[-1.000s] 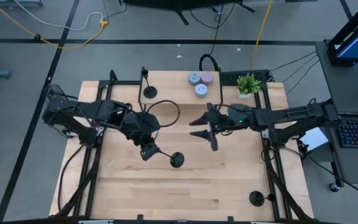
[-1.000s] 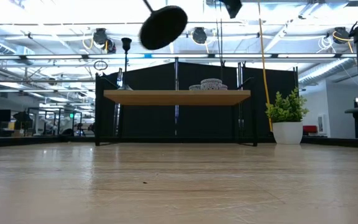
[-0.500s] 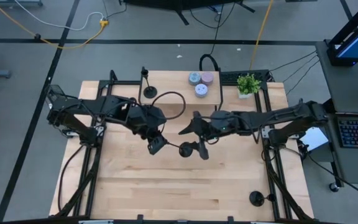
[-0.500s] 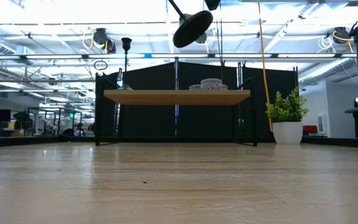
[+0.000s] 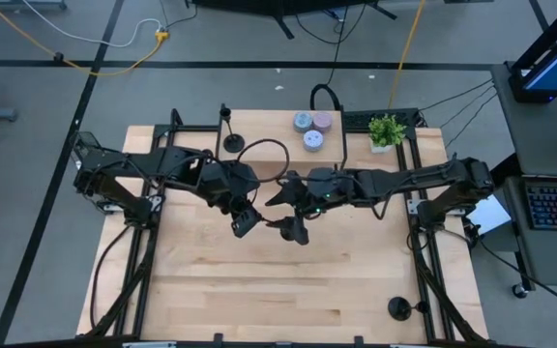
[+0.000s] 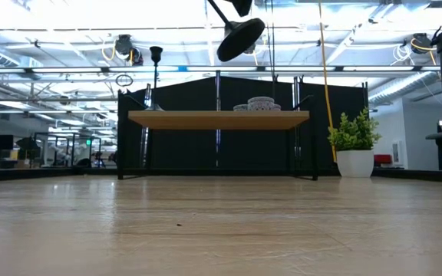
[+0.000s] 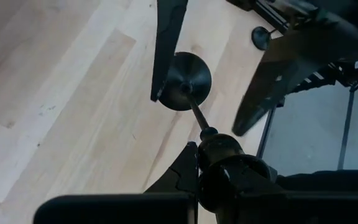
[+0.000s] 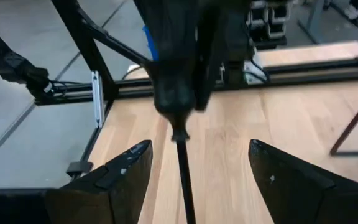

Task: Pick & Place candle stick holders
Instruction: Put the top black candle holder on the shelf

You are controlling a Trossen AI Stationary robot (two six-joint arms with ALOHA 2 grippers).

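Black candle stick holders: three, one [image 5: 293, 230] pinched by left end effector [image 5: 244, 223]; right end effector [image 5: 293, 196] spread.

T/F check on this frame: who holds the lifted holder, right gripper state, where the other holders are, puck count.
1. The left gripper holds a candle stick holder off the table. True.
2. The right gripper is shut on that holder. False: its fingers are open on either side of the stem.
3. Two more holders stand on the table, back holder and front-right holder. True.
4. Four pucks sit at the back. False: three.
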